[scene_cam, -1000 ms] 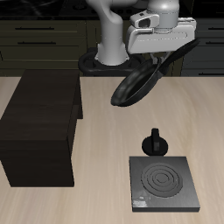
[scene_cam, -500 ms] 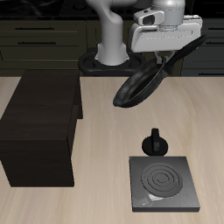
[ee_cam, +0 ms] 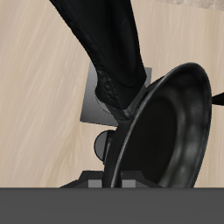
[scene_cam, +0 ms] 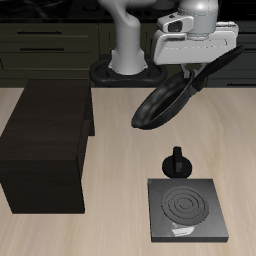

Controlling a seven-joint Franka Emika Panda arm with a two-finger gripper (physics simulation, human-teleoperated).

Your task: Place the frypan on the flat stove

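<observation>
The frypan (scene_cam: pixel 160 103) hangs tilted in the air above the table's back part, its round black bowl facing sideways and its long handle (scene_cam: pixel 215 60) running up in front of the gripper. My gripper (scene_cam: pixel 190 74) is shut on the pan's rim near the handle. The flat stove (scene_cam: pixel 186 207), a thin dark grey slab with pale rings, lies on the table near the front edge, well below the pan and nearer the front. In the wrist view the frypan (ee_cam: pixel 171 131) fills most of the picture, and a corner of the flat stove (ee_cam: pixel 92 103) shows past its rim.
A small black pot-like object (scene_cam: pixel 177 162) stands just behind the stove and also shows in the wrist view (ee_cam: pixel 106 145). A big dark brown cabinet (scene_cam: pixel 45 145) stands on the table off to the side. The robot's base (scene_cam: pixel 125 65) is at the back.
The gripper has carried the frypan a little sideways, away from the cabinet and more in line with the stove. Its height is about the same. Stove and pot have not moved.
</observation>
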